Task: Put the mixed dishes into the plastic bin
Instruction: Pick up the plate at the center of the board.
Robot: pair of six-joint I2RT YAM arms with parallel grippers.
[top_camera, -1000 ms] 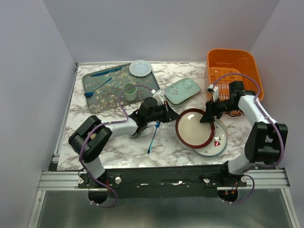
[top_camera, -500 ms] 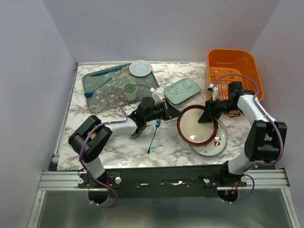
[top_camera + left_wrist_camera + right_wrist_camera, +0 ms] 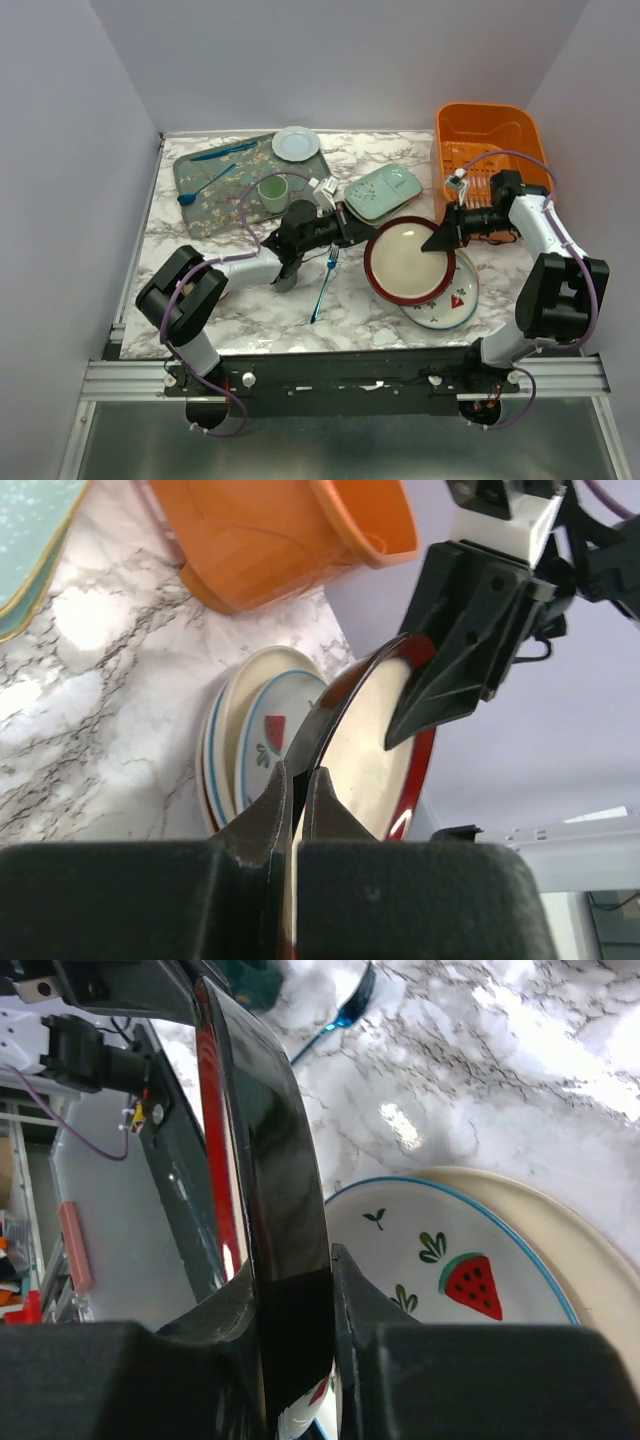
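Observation:
A red-rimmed plate (image 3: 408, 262) with a cream face hangs tilted above the marble, held from both sides. My left gripper (image 3: 364, 234) is shut on its left rim, seen in the left wrist view (image 3: 297, 776) with the plate (image 3: 372, 748). My right gripper (image 3: 438, 238) is shut on its right rim; in the right wrist view (image 3: 296, 1272) the plate's dark underside (image 3: 262, 1150) fills the jaws. Under it lies a stack topped by a watermelon plate (image 3: 457, 298) (image 3: 450, 1260). The orange bin (image 3: 518, 128) stands at the far right. A pale-green divided dish (image 3: 385, 190) lies mid-table.
A dark floral tray (image 3: 215, 195) at the far left holds a green mug (image 3: 272, 191), a small pale plate (image 3: 296, 143) and blue cutlery. A blue fork (image 3: 324, 287) lies on the marble beside the left arm. The bin's near wall (image 3: 270, 550) is just beyond the plate.
The red-rimmed plate has risen off the stack and shifted a little toward the far side. Both grippers moved with it, mainly upward.

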